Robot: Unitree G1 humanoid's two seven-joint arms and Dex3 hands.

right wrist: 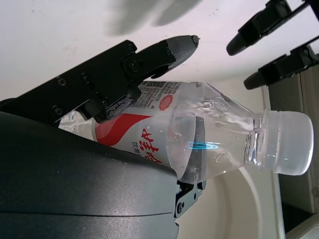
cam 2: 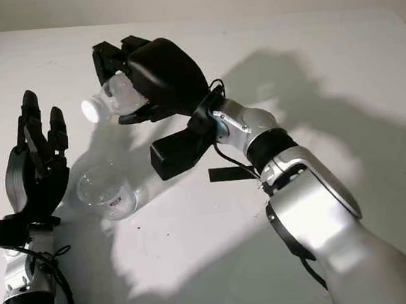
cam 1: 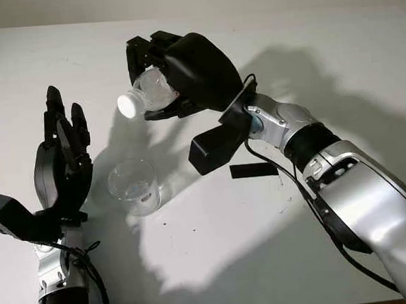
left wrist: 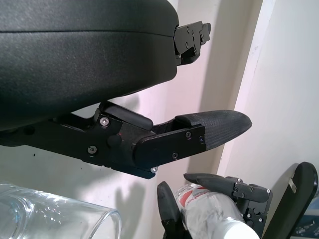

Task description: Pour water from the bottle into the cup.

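Note:
My right hand (cam 1: pixel 155 74) is shut on a clear plastic water bottle (cam 1: pixel 148 93) with a red and white label. The bottle lies tilted on its side in the air, its white cap (cam 1: pixel 127 105) on and pointing left and down, above and slightly behind the cup. The right wrist view shows the bottle (right wrist: pixel 199 134) close up, capped, with water inside. A clear glass cup (cam 1: pixel 134 186) stands upright on the white table, below the bottle's cap. My left hand (cam 1: pixel 64 146) is open, just left of the cup and apart from it.
The white table (cam 1: pixel 337 62) stretches to the back and right. A small black strip (cam 1: pixel 253 170) lies on it under my right forearm. Strong shadows fall across the table's middle.

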